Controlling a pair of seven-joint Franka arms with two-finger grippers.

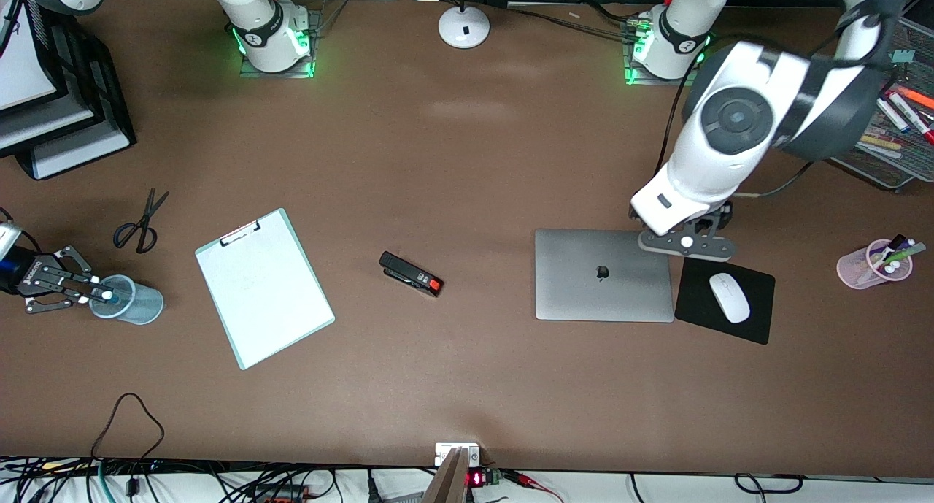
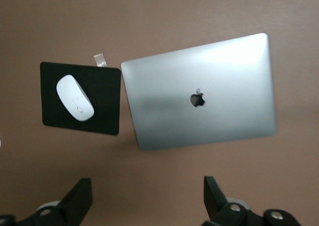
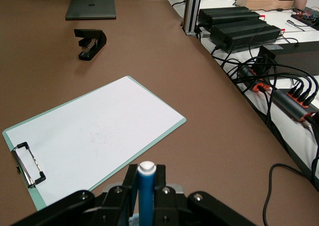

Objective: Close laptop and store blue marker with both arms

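We see the slim silver-grey metal laptop (image 1: 603,274) lying shut and flat on the brown table (image 1: 467,160), its lid up with the dark apple logo (image 1: 603,272) at the middle. Just beside the laptop, toward the left arm's end of the table, lies the black mouse pad (image 1: 751,320) with the white mouse (image 1: 729,297) on it. The short bright-blue marker (image 3: 146,196) with its white end stands upright between the fingers of the right gripper (image 1: 93,293), which is clamped on it right over the mouth of the translucent blue cup (image 1: 135,301), well apart from the laptop toward the right arm's end of the table.

The left arm (image 1: 737,123) bends down from its base, and the left gripper (image 1: 686,244) hangs over the edge of the laptop farther from the front camera, its two black fingers (image 2: 217,196) spread wide and holding nothing. The right arm reaches in low from the table's edge, its wrist tilted at a slant.
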